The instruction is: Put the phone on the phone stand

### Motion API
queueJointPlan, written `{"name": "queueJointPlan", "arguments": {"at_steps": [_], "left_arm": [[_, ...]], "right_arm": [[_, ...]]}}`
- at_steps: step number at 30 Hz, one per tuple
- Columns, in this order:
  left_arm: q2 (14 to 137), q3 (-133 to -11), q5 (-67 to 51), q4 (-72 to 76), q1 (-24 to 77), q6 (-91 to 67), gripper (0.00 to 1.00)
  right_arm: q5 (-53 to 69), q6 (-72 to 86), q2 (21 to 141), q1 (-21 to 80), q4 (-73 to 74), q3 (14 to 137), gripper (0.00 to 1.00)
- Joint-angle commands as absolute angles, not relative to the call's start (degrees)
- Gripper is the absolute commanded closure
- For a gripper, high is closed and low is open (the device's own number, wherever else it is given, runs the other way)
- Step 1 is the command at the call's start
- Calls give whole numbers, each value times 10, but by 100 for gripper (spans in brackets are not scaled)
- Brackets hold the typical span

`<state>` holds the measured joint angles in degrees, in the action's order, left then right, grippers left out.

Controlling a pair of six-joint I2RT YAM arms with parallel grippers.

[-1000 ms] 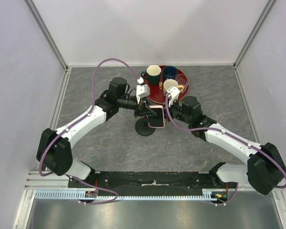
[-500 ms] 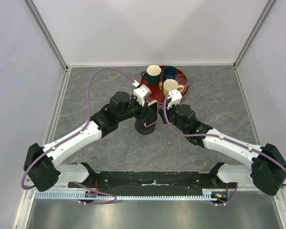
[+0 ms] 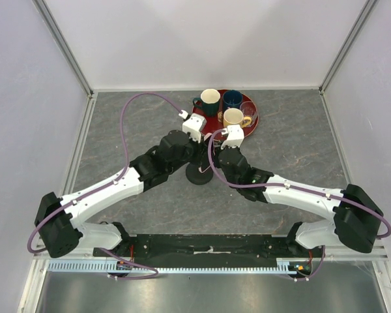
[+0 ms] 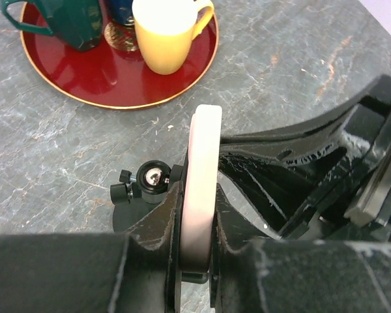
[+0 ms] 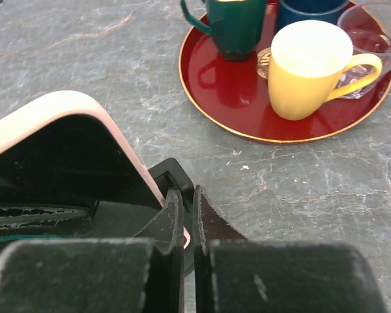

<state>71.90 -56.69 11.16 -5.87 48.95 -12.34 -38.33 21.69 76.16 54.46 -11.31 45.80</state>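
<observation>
**A:** How does the phone (image 4: 199,189) lie?

**B:** On edge, pink rim up. In the left wrist view its long axis runs from 6 to 12. It sits at 3 o'clock of the phone stand (image 4: 150,179), 6 o'clock from the tray (image 5: 208,98).

**A:** And the claws?

**B:** The left gripper (image 4: 197,225) is clenched on the phone's lower end. The right gripper (image 5: 182,215) is fully closed at the phone's corner; whether it pinches anything, I cannot tell.

**A:** Count?

**B:** One phone, one stand, one tray, three mugs (image 5: 306,68), one glass (image 5: 371,45).
</observation>
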Motion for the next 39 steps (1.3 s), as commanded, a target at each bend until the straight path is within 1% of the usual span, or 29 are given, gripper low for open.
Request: {"name": "queueJointPlan", "arguments": {"at_steps": [1, 4, 7, 11, 15, 18, 19, 21, 23, 24, 27, 28, 29, 30, 31, 33, 34, 37, 39], "left_arm": [[772, -588, 470, -182, 464, -155, 98], [777, -591, 494, -198, 463, -185, 98], [783, -599, 492, -209, 463, -201, 98], [788, -594, 447, -197, 464, -192, 98], [773, -581, 408, -189, 463, -181, 98], [742, -555, 362, -160, 463, -157, 98], [732, -551, 327, -152, 464, -138, 98], [708, -548, 289, -145, 464, -134, 98], [693, -551, 248, -150, 463, -120, 98], [674, -552, 187, -148, 463, -111, 98], [649, -551, 88, -136, 463, -74, 98], [637, -552, 31, -137, 464, -58, 98], [634, -554, 5, -141, 463, -50, 98], [631, -560, -44, -148, 464, -40, 98], [625, -562, -65, -159, 464, -19, 98], [622, -565, -124, -170, 463, -1, 98], [621, -565, -146, -181, 464, 34, 98], [614, -567, -229, -202, 462, 80, 98], [607, -567, -256, -215, 462, 94, 98]], "right_arm": [[-519, 293, 785, 559, -2, 460, 100], [-527, 300, 784, 569, 13, 459, 100], [-510, 295, 782, 581, 4, 457, 100], [-435, 274, 777, 589, -39, 447, 100], [-378, 265, 735, 592, -60, 433, 100], [-320, 233, 695, 587, -63, 426, 100], [-284, 222, 689, 583, -61, 430, 100], [-254, 208, 673, 577, -56, 429, 97], [-198, 201, 657, 559, -57, 420, 92], [-178, 194, 651, 553, -60, 415, 91], [-81, 181, 624, 520, -71, 390, 82], [-59, 172, 617, 501, -71, 380, 77], [-16, 168, 601, 491, -72, 374, 74], [-2, 164, 592, 482, -72, 367, 70], [29, 153, 582, 467, -72, 356, 62], [94, 137, 551, 457, -72, 344, 49], [113, 128, 541, 456, -72, 334, 37], [177, 108, 515, 456, -79, 319, 22], [206, 101, 511, 457, -89, 315, 19]]}}
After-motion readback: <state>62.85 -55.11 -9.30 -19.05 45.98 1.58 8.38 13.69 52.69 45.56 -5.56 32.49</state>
